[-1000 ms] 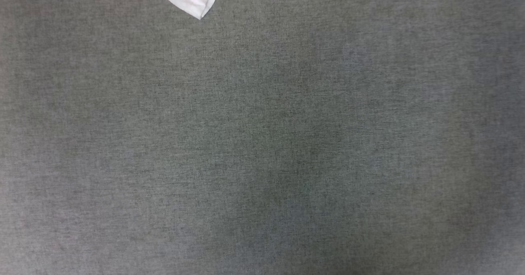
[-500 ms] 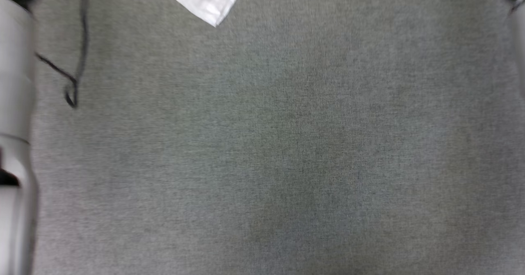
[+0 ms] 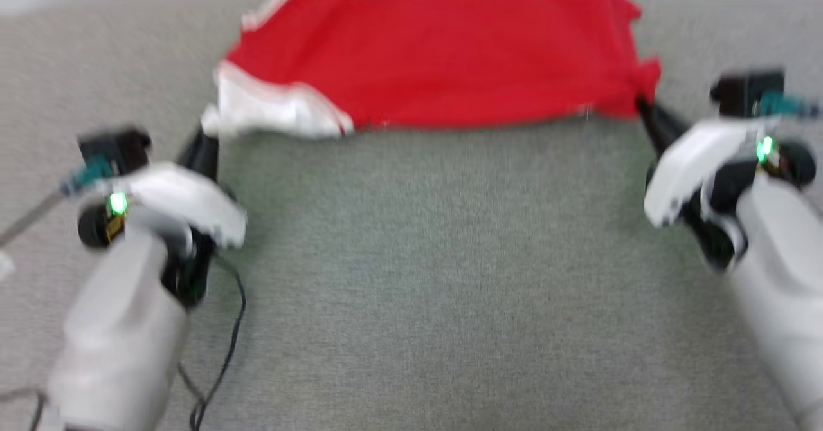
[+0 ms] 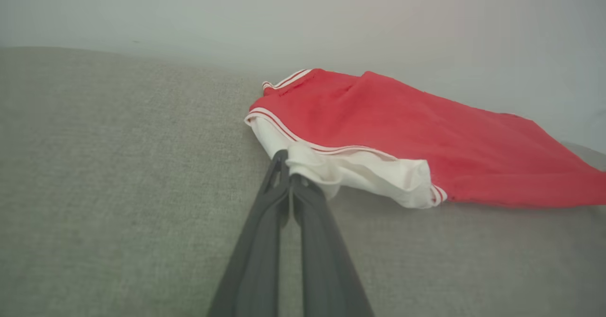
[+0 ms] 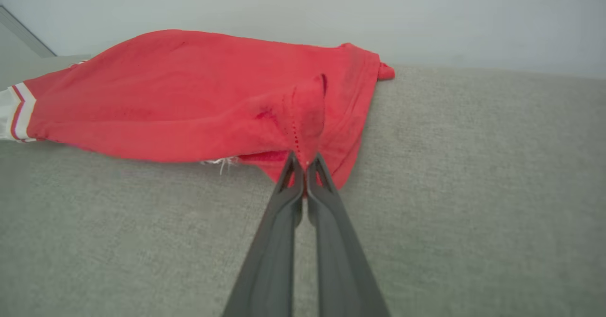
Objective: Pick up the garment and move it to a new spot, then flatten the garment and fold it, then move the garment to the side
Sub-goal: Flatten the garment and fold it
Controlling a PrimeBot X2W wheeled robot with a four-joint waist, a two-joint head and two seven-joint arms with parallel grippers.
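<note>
Garment (image 3: 437, 64) rests bunched along the far side of the bench (image 3: 411, 276), left hand (image 4: 286, 165) clenched on its white sleeve, right hand (image 5: 305, 163) clenched on its red edge; relocation step judged in hand, next move requiring an even joint lowering and release

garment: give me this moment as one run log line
garment: lying on grey surface, spread between both grippers | left gripper: shut on white sleeve | right gripper: shut on red edge
</note>
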